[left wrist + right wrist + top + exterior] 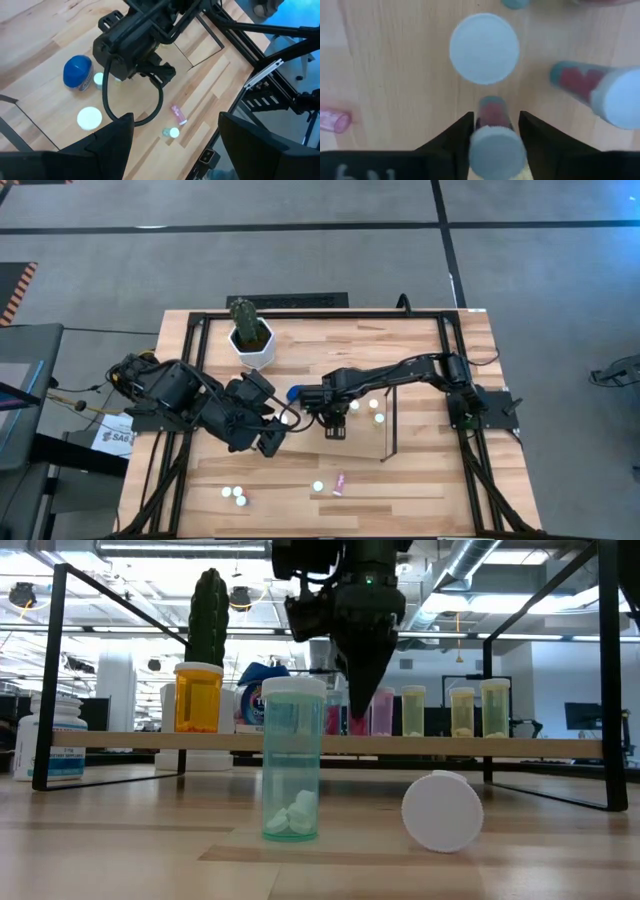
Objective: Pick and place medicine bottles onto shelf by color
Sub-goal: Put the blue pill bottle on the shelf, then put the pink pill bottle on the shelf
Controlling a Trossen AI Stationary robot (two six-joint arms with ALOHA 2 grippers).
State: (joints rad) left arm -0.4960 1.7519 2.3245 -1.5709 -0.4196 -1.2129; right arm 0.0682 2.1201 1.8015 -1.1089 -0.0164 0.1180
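The shelf lies mid-table, and several medicine bottles stand in a row on it. My right gripper points straight down over the shelf. Its fingers stand a little apart, close on either side of an upright pink bottle with a white cap. Another white-capped bottle and a second pink one stand beside it. The blue-capped bottle is left of the shelf's middle. My left gripper hangs open and empty above the table, left of the shelf. My right gripper comes from above, pointing down, with a finger on each side of the pink bottle's body just below its cap. Whether the fingers touch it I cannot tell. The bottle stands upright on the shelf.
Loose bottles sit near the table's front edge: four white-capped, one of them teal, and a pink one lying down. A white cactus pot stands at the back. Black frame bars run around the table.
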